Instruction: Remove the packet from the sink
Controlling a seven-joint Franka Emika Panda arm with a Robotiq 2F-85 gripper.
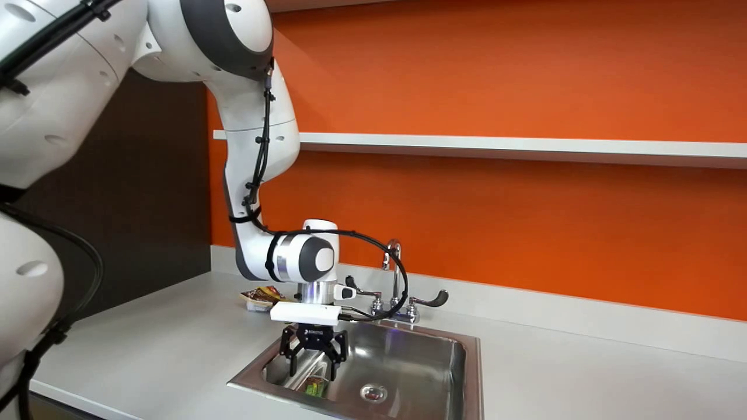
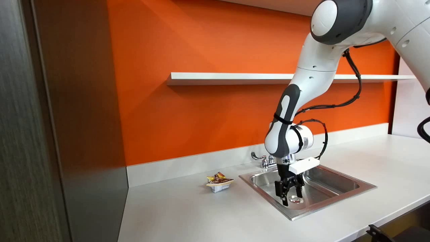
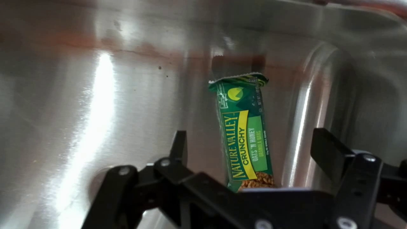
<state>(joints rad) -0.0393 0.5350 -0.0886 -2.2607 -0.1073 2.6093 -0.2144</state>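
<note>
Pincer point(image 3: 250, 147) above packet point(image 3: 244, 130) in sink point(image 3: 152, 105)

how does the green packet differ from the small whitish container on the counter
The green packet lies in the sink; the whitish container stands on the counter. The packet is long and narrow, the container tray-like, with what look like brown-and-yellow wrappers poking out. The packet is below the open gripper; the container stands away from it. Neither is held.

The arm point(image 1: 240, 111) is bent, its hand point(image 1: 313, 375) pointing downward with both fingers point(image 3: 327, 151) spread apart.
</note>
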